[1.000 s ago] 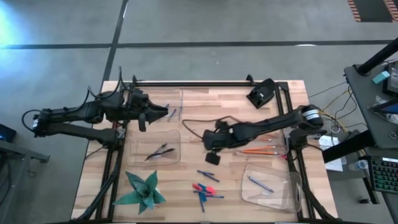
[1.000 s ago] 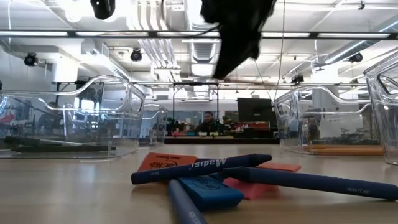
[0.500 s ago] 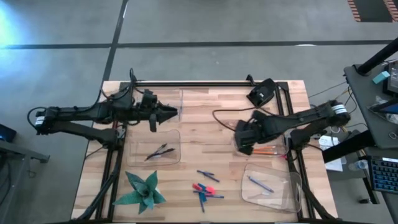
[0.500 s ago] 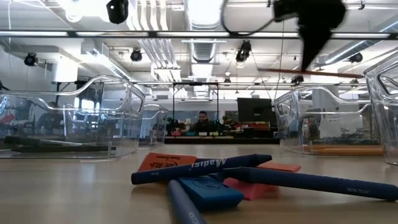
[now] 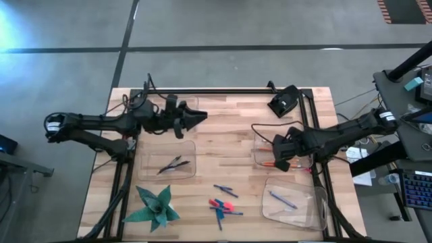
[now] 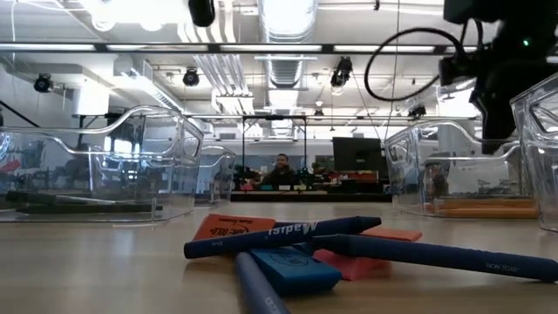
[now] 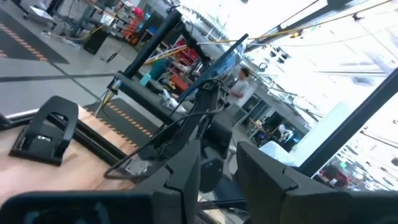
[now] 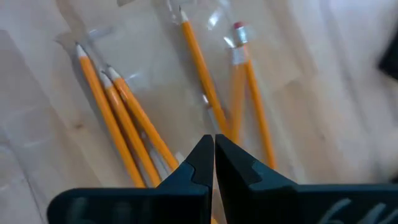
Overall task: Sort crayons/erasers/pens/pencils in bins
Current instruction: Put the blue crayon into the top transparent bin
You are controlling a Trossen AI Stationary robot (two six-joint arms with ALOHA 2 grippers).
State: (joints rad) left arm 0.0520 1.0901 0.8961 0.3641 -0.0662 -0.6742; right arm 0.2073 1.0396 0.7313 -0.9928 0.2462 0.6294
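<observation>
Pencils [image 8: 134,127] lay in their bin [image 5: 263,152] beneath your right gripper [image 5: 279,164], shut and empty, while your left gripper [image 5: 197,119] hovered part-open, contents unclear; erasers [image 5: 217,204] on the surface probably called for your next pick.

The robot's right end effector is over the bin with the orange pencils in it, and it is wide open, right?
Not quite. The right end effector is over the bin holding the orange pencils, but it is shut, not wide open. The right wrist view shows its two dark fingers pressed together with nothing between them.
</observation>
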